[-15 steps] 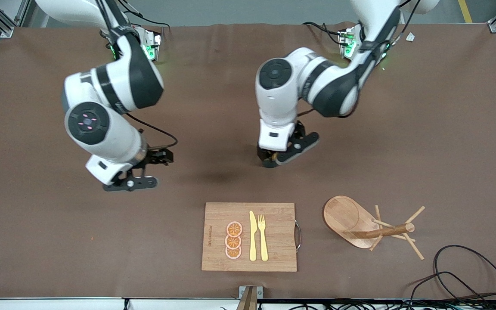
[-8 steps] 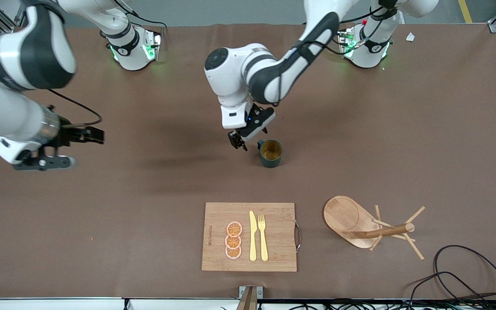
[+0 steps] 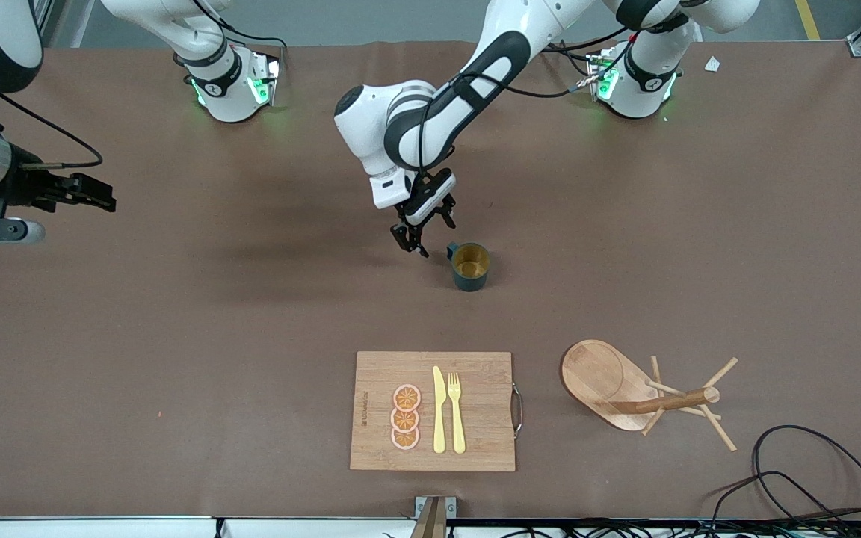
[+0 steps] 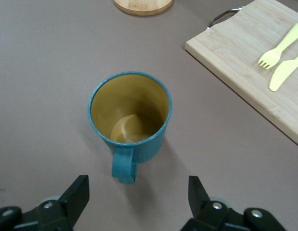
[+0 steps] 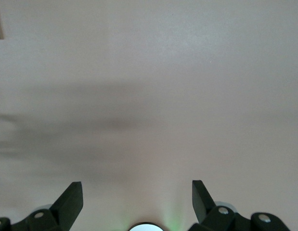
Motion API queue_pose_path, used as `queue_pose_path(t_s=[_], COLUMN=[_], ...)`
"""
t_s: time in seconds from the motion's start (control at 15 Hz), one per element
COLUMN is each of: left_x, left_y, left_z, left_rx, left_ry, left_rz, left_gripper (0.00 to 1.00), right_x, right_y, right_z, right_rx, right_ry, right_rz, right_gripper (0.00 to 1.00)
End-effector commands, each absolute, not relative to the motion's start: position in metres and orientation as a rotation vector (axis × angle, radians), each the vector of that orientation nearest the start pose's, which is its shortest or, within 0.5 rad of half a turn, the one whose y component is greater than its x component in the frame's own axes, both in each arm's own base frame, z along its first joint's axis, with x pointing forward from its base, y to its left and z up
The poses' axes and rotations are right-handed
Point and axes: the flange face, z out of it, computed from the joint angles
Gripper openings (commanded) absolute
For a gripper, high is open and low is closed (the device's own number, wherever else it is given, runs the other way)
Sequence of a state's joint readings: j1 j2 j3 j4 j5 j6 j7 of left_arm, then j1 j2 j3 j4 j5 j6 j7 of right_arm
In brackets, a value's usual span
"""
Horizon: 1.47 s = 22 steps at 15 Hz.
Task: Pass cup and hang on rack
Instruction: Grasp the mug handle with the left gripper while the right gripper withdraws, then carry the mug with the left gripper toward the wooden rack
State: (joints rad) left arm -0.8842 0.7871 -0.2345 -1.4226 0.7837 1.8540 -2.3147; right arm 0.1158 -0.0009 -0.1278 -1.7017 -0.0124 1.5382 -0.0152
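The dark teal cup [image 3: 469, 265] with a yellowish inside stands upright mid-table, held by nothing. My left gripper [image 3: 424, 233] hovers just beside it toward the right arm's end, open. In the left wrist view the cup [image 4: 129, 115] turns its handle [image 4: 123, 166] toward the open left gripper [image 4: 136, 195], with a gap between them. The wooden rack [image 3: 628, 392] sits nearer the front camera, toward the left arm's end. My right gripper [image 3: 72, 218] hangs open over the right arm's end of the table. The right wrist view shows the right gripper [image 5: 136, 197] open over bare table.
A rectangular cutting board [image 3: 434, 411] with orange slices [image 3: 405, 417], a yellow knife [image 3: 439, 409] and fork [image 3: 457, 411] lies nearer the front camera than the cup. Black cables [image 3: 812, 478] curl at the front corner by the rack.
The left gripper, which was higher above the cup a second ago, has come down to its side, with the cup still standing free. The right arm has swung far out toward its end of the table.
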Motion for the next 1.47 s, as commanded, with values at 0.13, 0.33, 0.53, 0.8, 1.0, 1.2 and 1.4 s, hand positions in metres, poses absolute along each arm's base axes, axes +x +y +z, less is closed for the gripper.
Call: queue_pose_path(t_s=[0.13, 0.33, 0.53, 0.8, 1.0, 1.2, 1.4], left_x=[0.386, 0.387, 0.387, 0.385, 0.386, 0.391, 0.409], left_y=[-0.585, -0.578, -0.577, -0.578, -0.578, -0.578, -0.573], left_z=[0.2, 0.194, 0.191, 0.187, 0.188, 0.197, 0.23], left_rx=[-2.468, -2.426, -2.423, -2.423, -2.43, -2.447, -2.468], left_ry=[-1.198, -1.185, -1.179, -1.171, -1.154, -1.121, -1.135], left_rz=[-0.905, -0.918, -0.915, -0.912, -0.909, -0.898, -0.89], left_gripper=[0.75, 0.7, 0.61, 0.47, 0.14, 0.02, 0.0], right_x=[0.534, 0.535, 0.536, 0.537, 0.54, 0.542, 0.542], right_y=[-0.024, -0.019, -0.014, -0.017, -0.022, -0.031, -0.032], right_z=[0.558, 0.558, 0.56, 0.559, 0.56, 0.561, 0.561], right_rx=[-3.152, -3.154, -3.156, -3.155, -3.146, -3.108, -3.107], right_ry=[-0.015, -0.032, -0.044, -0.033, -0.002, 0.055, 0.06], right_rz=[0.263, 0.259, 0.246, 0.234, 0.202, 0.168, 0.168], right_gripper=[1.0, 1.0, 1.0, 1.0, 1.0, 1.0, 1.0])
